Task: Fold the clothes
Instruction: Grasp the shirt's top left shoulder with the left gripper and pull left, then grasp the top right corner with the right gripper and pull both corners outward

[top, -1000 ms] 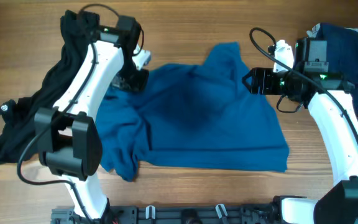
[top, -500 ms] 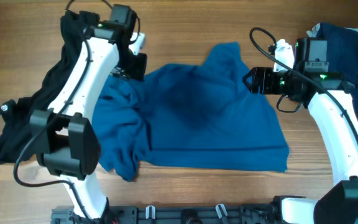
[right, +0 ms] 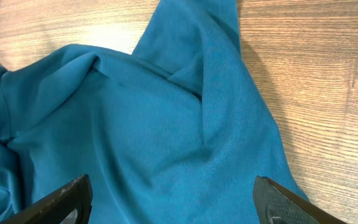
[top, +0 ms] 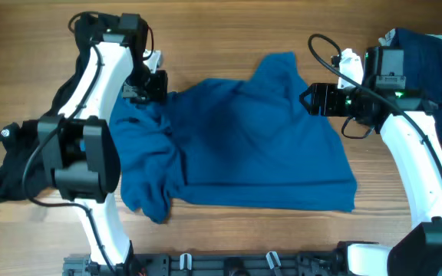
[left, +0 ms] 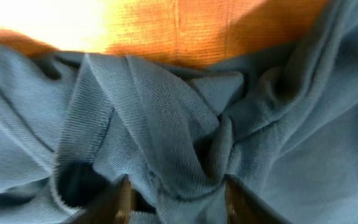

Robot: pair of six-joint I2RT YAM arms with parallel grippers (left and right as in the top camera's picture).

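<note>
A blue shirt [top: 244, 146] lies spread and rumpled across the middle of the wooden table. My left gripper [top: 153, 86] is at its upper left corner. In the left wrist view its fingers [left: 178, 202] are closing round a bunched fold of the shirt [left: 166, 124]. My right gripper [top: 307, 100] hovers over the shirt's upper right part, by the sleeve that points up. In the right wrist view its fingers [right: 176, 199] are wide open and empty above the blue cloth [right: 142, 124].
A heap of black clothing [top: 44, 130] lies along the left side, under and behind the left arm. A dark blue garment [top: 428, 46] sits at the far right corner. Bare wood [top: 229, 31] shows behind the shirt.
My left gripper has shifted a little and opened, and is now closing on the shirt's upper left corner. The right arm has not moved.
</note>
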